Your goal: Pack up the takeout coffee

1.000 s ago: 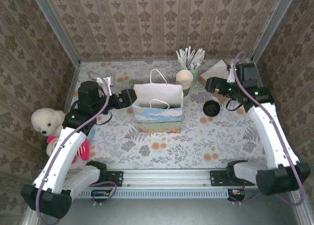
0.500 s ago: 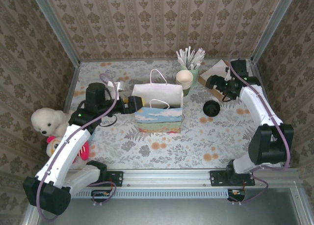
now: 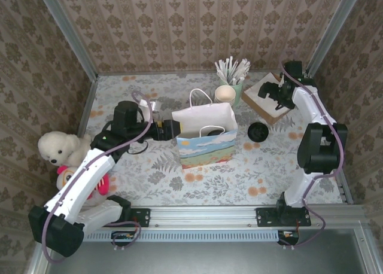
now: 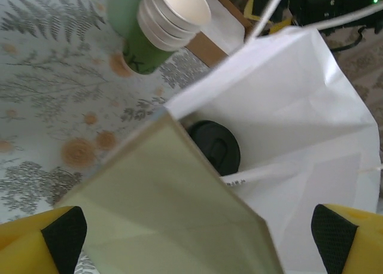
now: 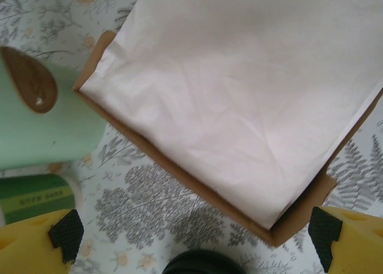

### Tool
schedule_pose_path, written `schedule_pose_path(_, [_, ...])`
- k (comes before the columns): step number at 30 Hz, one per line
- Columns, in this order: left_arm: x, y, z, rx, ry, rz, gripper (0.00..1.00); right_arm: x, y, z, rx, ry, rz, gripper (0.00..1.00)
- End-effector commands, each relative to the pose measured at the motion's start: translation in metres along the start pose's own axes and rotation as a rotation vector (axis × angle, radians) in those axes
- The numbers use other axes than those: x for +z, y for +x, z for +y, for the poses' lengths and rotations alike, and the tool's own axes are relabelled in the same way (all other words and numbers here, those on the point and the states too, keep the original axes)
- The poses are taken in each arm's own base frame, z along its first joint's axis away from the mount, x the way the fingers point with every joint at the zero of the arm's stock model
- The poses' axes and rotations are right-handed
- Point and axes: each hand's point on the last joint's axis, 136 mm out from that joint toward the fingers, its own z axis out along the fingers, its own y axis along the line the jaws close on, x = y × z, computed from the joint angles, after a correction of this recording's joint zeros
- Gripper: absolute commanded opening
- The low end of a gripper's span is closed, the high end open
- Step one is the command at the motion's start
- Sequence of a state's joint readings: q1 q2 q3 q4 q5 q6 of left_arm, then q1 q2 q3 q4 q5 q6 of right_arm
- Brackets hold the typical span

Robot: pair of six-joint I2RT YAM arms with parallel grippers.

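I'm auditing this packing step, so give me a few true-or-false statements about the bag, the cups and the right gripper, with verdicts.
1. The takeout coffee sits inside the paper bag. True.
2. The stack of lidless cups is in the bag too. False: it stands on the table beside the mint holder.
3. The right gripper hangs over the brown box of white paper. True.
4. The right gripper is shut on a cup. False: it is open and empty.
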State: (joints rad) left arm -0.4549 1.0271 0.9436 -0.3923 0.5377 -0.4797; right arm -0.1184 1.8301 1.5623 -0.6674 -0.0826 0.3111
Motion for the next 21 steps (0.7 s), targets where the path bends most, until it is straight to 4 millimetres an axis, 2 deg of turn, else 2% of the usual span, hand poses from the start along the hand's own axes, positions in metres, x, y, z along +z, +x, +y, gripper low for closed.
schedule_pose_path(1, [-0.001,-0.011,0.007,-0.001,-0.02,-0.028,1.0,0.013,-0.017,-0.022,-0.012,0.075,0.003,0.98])
schedule_pose_path(4, [0.011,-0.014,0.0,0.001,0.03,0.007,0.98,0.037,-0.031,-0.026,0.014,0.084,0.011,0.93])
schedule_pose_path(6, [0.017,-0.013,0.002,0.009,0.018,0.045,0.94,0.055,-0.038,-0.028,0.03,0.097,0.021,0.91])
schedule_pose_path(9, [0.022,-0.012,0.002,0.012,0.02,0.075,0.9,0.083,-0.039,-0.028,0.034,0.099,0.076,0.84])
schedule_pose_path(11, [0.022,-0.016,-0.001,0.019,0.033,0.065,0.86,0.098,-0.037,-0.019,0.021,0.048,0.114,0.79])
schedule_pose_path(15, [0.022,-0.024,0.004,0.018,0.007,0.045,0.78,0.116,-0.028,-0.011,0.011,0.01,0.167,0.78])
schedule_pose_path(18, [0.025,-0.033,0.007,0.007,0.005,0.038,0.72,0.125,-0.02,-0.019,0.001,0.072,0.186,0.75])
schedule_pose_path(19, [0.028,-0.037,0.007,0.009,0.016,0.028,0.72,0.127,-0.017,-0.024,-0.007,0.114,0.192,0.73])
schedule_pose_path(21, [0.036,-0.043,0.004,0.011,0.051,0.03,0.72,0.128,-0.014,-0.033,-0.02,0.176,0.199,0.63])
